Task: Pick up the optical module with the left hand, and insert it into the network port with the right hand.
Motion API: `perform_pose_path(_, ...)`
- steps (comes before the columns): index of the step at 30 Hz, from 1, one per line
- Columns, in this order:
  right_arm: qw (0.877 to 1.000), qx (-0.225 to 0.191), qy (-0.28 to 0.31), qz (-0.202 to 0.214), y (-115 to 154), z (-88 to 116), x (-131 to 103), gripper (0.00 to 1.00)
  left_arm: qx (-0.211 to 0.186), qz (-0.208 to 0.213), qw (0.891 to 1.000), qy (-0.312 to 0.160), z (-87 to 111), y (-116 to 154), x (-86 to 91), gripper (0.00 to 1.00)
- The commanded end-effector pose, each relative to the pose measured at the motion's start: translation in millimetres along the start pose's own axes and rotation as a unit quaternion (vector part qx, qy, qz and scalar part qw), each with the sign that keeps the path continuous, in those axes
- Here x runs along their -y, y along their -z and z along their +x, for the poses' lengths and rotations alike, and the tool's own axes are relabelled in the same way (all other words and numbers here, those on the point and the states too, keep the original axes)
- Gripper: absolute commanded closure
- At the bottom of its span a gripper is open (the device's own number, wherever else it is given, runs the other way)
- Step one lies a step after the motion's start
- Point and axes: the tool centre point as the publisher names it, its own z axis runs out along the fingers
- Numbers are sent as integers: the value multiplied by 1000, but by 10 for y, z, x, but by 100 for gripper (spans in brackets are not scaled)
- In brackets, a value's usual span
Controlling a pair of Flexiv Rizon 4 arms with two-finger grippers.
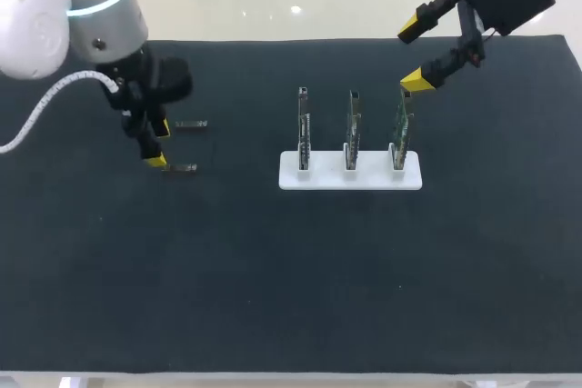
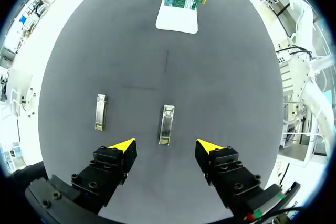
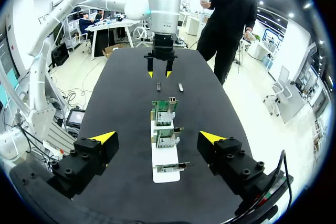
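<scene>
Head view: L gripper (image 1: 157,144) sits at the table's left, tips down over the black mat (image 1: 273,297), fingers apart, nothing held. Two optical modules lie flat just right of it, well apart from each other: far module (image 1: 191,124), near module (image 1: 180,168).

L wrist view: one module (image 2: 166,124) lies lengthwise just ahead of the gap between the spread tips, untouched. The other module (image 2: 100,112) lies off to one side, beyond a finger. Can't tell which is far or near.

Mid-table: white rack (image 1: 350,174) holds 3 green cards upright: left card (image 1: 304,129), middle card (image 1: 353,129), right card (image 1: 400,129).

R gripper (image 1: 414,56) hangs at the far right, above and just beyond the right card, fingers wide apart, empty. R wrist view: rack (image 3: 159,157) lies ahead between its tips.
</scene>
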Motion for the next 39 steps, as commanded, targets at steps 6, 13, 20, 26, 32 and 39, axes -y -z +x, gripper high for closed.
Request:
perform_pose_path(6,1000,1,0,0,-1,3,-2,0,-7,0,1000,-6,21,-167,-33,0)
perform_pose_path(13,1000,1,0,0,-1,3,-2,0,-8,6,1000,-12,13,-235,-63,0)
perform_pose_path(20,1000,1,0,0,-1,3,-2,0,-9,6,1000,-12,-6,-292,-102,0)
perform_pose_path(26,1000,1,0,0,-1,3,-2,0,-14,5,1000,-12,10,-337,-115,0)
perform_pose_path(32,1000,1,0,0,-1,3,-2,0,-17,2,1000,-13,27,-377,-100,0)
perform_pose_path(39,1000,1,0,0,-1,3,-2,0,-18,1,1000,-11,20,-398,-63,0)
